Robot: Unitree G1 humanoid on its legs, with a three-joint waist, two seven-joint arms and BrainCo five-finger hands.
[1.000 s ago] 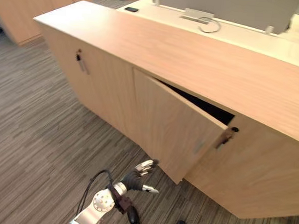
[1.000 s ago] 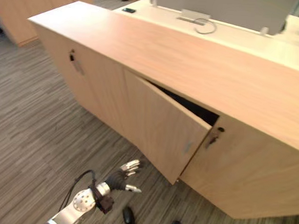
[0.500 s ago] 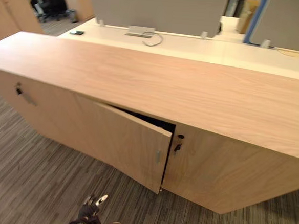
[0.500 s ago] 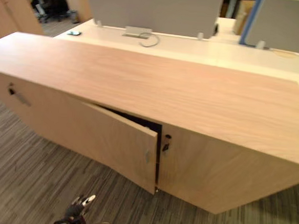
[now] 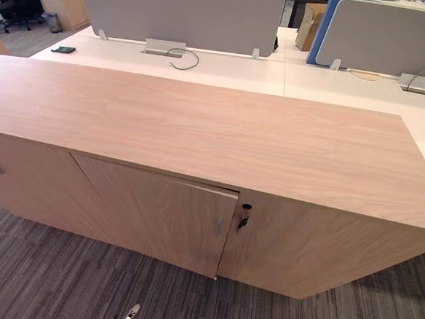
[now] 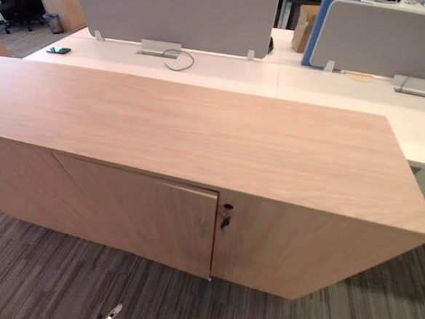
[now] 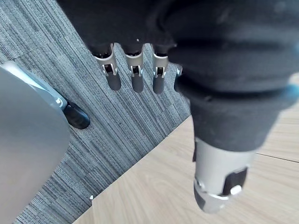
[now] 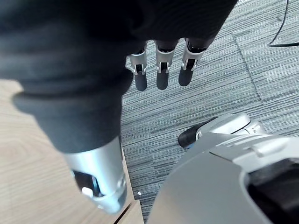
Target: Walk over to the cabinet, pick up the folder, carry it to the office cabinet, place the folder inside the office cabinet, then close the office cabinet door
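The door (image 5: 157, 218) is seen nearly shut, so little is judged left; the left hand (image 7: 133, 77) and right hand (image 8: 161, 77) are seen relaxed, empty.

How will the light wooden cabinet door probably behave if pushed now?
The light wooden cabinet door looks like a stiff flat panel, so it should swing, not bend. Its edge near the small metal key seems slightly out, so a gentle push probably closes it.

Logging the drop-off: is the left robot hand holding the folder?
No, the left robot hand has straight fingers hanging over the grey carpet, with nothing in them.
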